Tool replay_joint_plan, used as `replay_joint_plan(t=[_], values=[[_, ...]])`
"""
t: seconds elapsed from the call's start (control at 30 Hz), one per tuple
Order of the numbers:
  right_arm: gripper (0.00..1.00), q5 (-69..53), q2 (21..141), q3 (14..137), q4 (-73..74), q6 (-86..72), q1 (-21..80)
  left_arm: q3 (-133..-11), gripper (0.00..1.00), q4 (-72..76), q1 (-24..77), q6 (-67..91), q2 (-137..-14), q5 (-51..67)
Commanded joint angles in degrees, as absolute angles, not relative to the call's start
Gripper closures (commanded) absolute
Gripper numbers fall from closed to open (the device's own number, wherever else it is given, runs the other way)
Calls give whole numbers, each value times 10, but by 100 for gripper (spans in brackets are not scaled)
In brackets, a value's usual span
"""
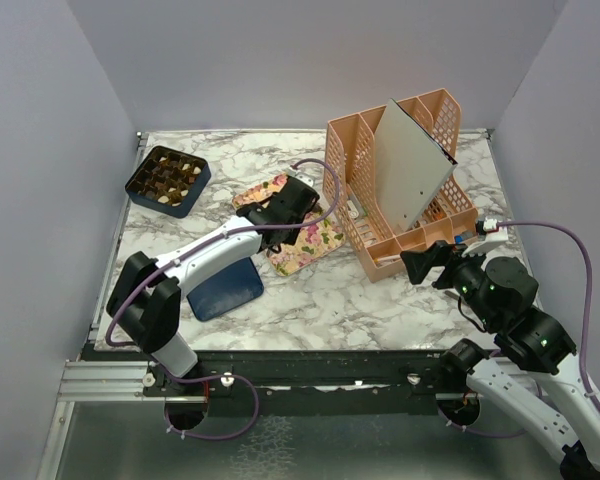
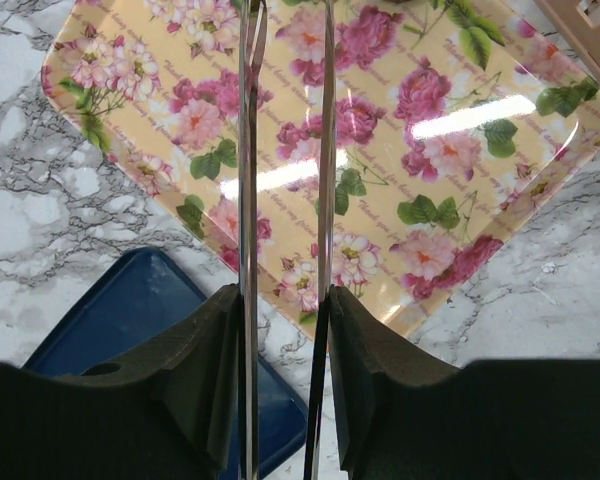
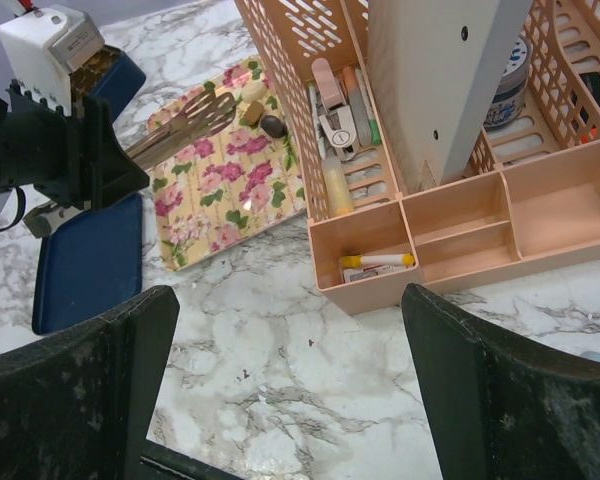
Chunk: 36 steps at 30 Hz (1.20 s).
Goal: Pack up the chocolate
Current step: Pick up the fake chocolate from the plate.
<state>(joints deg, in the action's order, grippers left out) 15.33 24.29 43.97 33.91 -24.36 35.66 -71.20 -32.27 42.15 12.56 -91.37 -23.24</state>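
Several chocolate pieces [image 1: 166, 174] fill the gridded tray of a dark blue box [image 1: 194, 190] at the back left. A few more chocolate pieces [image 3: 272, 125] lie at the far end of a floral tray [image 2: 430, 180], close to the peach organizer. My left gripper [image 2: 285, 300] hangs over that tray, shut on metal tongs [image 2: 248, 150] whose two blades run out between its jaws. The tong tips [image 3: 208, 104] hover just short of the loose pieces and grip nothing. My right gripper [image 3: 285, 300] stands wide open and empty above bare marble in front of the organizer.
The peach desk organizer [image 1: 405, 190] holds a grey board [image 1: 410, 165], pens and small items at the back right. The blue box lid [image 1: 225, 288] lies flat near the left arm. Grey walls enclose the marble table [image 1: 320, 290] on three sides.
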Motion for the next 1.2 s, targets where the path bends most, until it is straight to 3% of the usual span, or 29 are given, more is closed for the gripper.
replay_joint_plan(t=[0.0, 0.97, 1.17], values=[[1, 156, 236, 436, 332, -236, 358, -727, 57, -301, 413, 105, -929, -206], [1, 159, 240, 436, 331, -235, 358, -765, 58, -279, 405, 90, -1023, -205], [1, 160, 241, 437, 331, -234, 358, -765, 63, -280, 404, 92, -1022, -204]])
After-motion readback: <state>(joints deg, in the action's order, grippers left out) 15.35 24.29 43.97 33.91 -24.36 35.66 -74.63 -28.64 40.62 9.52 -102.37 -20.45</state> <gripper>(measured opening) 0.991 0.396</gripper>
